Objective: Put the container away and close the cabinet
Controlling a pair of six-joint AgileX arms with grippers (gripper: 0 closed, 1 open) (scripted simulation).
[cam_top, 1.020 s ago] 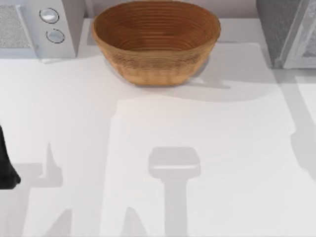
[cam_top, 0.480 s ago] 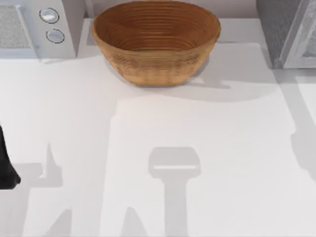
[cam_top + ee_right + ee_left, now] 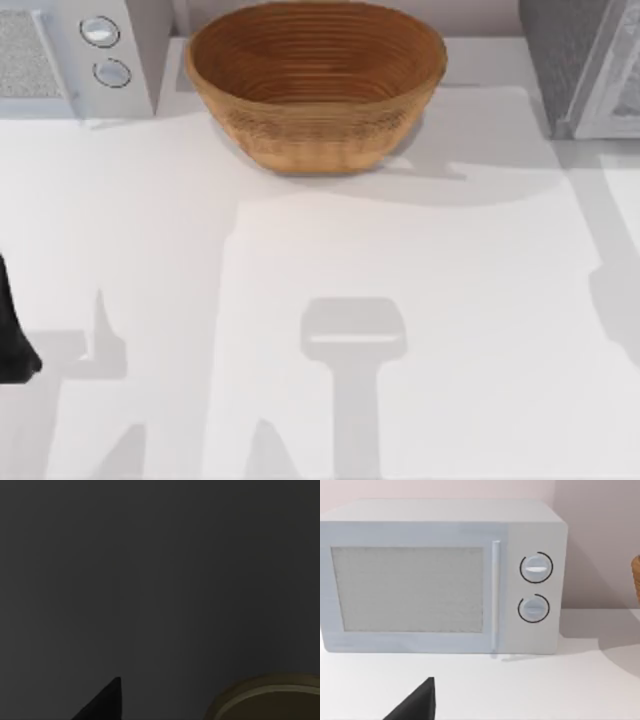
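Item: tabletop, white, carrying a woven brown basket at the far middle, a white microwave with two dials at the far left corner, and a grey cabinet at the far right corner, cut by the frame edge; a paler panel on its right looks like its door, though whether that stands ajar cannot be told. Container: a curved dull gold rim in the right wrist view, taken to be the can's top, lying close under the right hand; that view is otherwise dark, so the surroundings are not made out. Judged location: inside the cabinet's unlit interior, since the can is nowhere on the open tabletop. Right hand: whether it is apart, together or clamped on the can cannot be told. Left arm: parked at the left edge of the tabletop, its left hand facing the microwave front; apart or together, cannot tell. Step in hand, as a judgement: the putting-away half, with the can at or near its resting place in the cabinet. Next move calls for: the can set upright on a firm surface, a clean let-go, the right arm drawn straight back clear of the opening without brushing the can, then the door pushed fully to. Closing remains to be done
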